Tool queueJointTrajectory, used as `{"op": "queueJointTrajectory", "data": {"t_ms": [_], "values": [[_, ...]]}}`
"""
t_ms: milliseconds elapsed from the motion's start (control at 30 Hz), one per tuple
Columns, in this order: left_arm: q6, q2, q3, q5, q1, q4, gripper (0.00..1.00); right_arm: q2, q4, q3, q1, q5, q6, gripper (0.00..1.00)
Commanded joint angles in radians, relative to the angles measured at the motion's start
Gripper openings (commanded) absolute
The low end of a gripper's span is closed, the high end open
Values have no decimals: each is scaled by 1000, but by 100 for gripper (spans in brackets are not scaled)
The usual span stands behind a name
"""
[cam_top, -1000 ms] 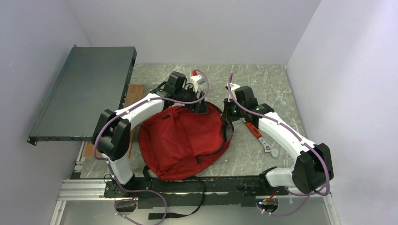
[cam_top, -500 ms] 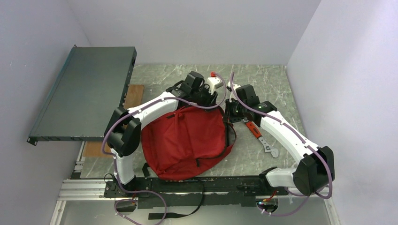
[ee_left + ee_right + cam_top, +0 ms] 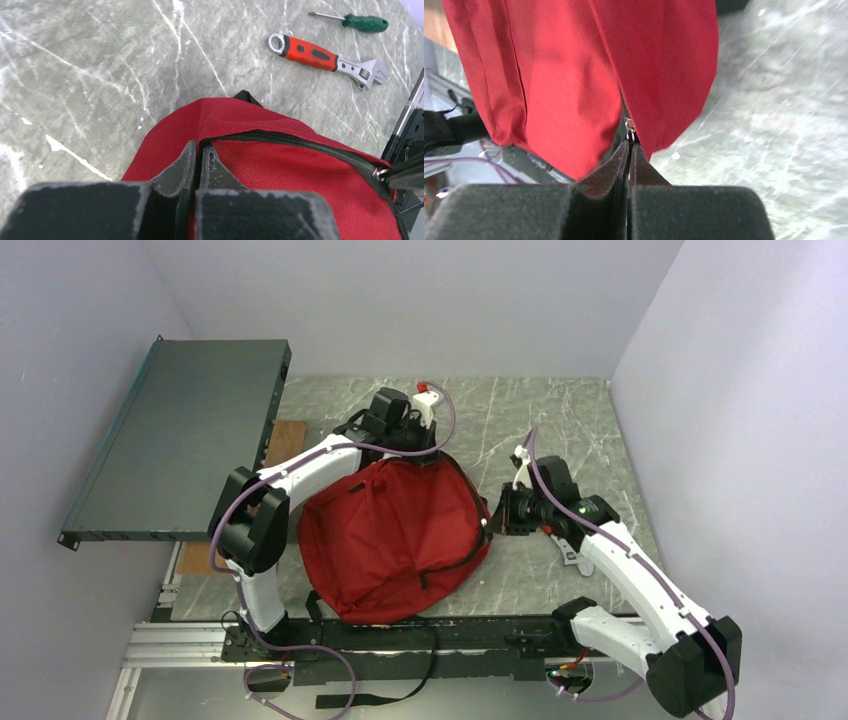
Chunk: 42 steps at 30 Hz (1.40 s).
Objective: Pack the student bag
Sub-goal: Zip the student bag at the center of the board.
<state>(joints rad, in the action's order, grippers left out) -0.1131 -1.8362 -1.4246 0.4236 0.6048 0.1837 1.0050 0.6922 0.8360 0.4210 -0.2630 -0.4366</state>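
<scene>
- The student bag lies flat on the table, in the middle between the two arms and towards the near edge.
- The left gripper is pinched narrow on the red fabric at the far end of the zipper.
- The right gripper is clamped on the small metal zipper pull at the bag's right side.
- Judged progress: zipping is under way. The teeth look closed from the far end to the pull; the rest is hidden.
- An adjustable wrench and a screwdriver lie outside on the table.
- The bag is soft woven cloth, rounded and slack. The zipper is black and coiled, and the table is grey, marbled and hard.
</scene>
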Motion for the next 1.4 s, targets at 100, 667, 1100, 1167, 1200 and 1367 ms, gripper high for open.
{"op": "queueJointTrajectory", "data": {"t_ms": [100, 667, 1100, 1167, 1200, 1367], "values": [[-110, 70, -5, -67, -65, -57, 0, -174, -200, -289, -1, -412, -296, 0], [-386, 252, -16, -268, 18, 298, 97, -285, -329, -353, 22, -481, -371, 0], [-963, 103, -76, -78, 243, 394, 88, -235, -194, -242, 24, -358, -117, 0], [-976, 24, -175, -95, 255, 495, 86, -243, -183, -239, 24, -342, -88, 0], [-985, -3, -213, -116, 262, 533, 85, -247, -176, -237, 25, -335, -74, 0], [-988, -121, -382, -270, 288, 720, 77, -248, -140, -218, 42, -290, -9, 0]]}}
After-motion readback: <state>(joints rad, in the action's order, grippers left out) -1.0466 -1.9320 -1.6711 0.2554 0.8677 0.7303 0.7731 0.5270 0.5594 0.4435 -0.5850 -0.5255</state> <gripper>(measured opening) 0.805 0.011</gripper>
